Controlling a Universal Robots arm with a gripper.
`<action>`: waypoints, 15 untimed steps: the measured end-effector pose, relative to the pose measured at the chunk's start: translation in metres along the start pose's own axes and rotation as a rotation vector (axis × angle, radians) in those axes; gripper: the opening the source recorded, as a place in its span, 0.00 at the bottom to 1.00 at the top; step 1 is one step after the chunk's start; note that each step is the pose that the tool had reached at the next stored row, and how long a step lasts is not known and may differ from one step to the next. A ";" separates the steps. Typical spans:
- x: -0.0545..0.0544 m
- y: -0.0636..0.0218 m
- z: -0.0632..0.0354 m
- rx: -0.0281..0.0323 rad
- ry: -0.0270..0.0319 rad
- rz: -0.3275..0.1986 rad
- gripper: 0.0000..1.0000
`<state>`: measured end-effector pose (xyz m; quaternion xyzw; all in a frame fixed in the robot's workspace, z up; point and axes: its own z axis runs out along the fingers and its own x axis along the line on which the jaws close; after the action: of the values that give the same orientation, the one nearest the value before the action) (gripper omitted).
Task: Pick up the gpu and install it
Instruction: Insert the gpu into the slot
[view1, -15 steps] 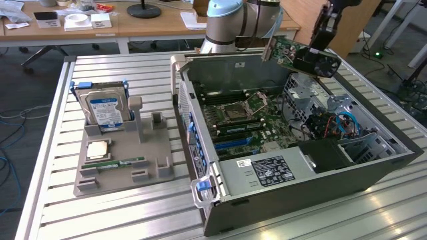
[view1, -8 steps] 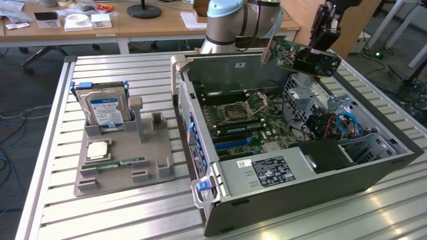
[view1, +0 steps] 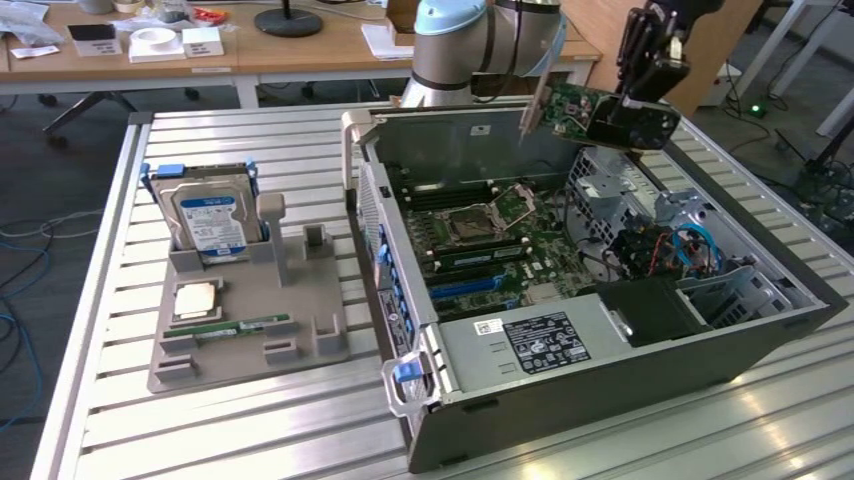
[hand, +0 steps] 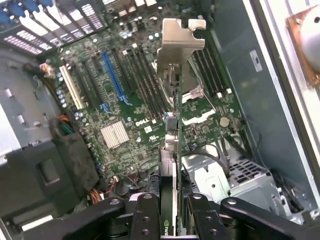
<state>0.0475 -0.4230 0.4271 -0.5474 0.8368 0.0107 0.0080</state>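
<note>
Green graphics card: I am holding it in the air above the back corner of the open computer case, clear of the motherboard.
Pincer: my fingers are clamping the card's edge from both sides.
Metal bracket: it is pointing away from my wrist, towards the board below.
Hard drive: it is standing upright in the grey holder on the tabletop, well apart from the case.

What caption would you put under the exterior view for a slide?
Robot gripper holds the gpu in the air above the open computer case.
</note>
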 end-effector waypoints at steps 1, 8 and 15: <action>0.000 0.0000 0.0000 -0.0004 0.0002 -0.016 0.26; 0.000 0.0000 0.0002 -0.0032 0.0015 -0.132 0.26; 0.000 0.0000 0.0004 -0.0060 0.0028 -0.248 0.26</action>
<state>0.0475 -0.4230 0.4267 -0.6468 0.7625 0.0113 0.0065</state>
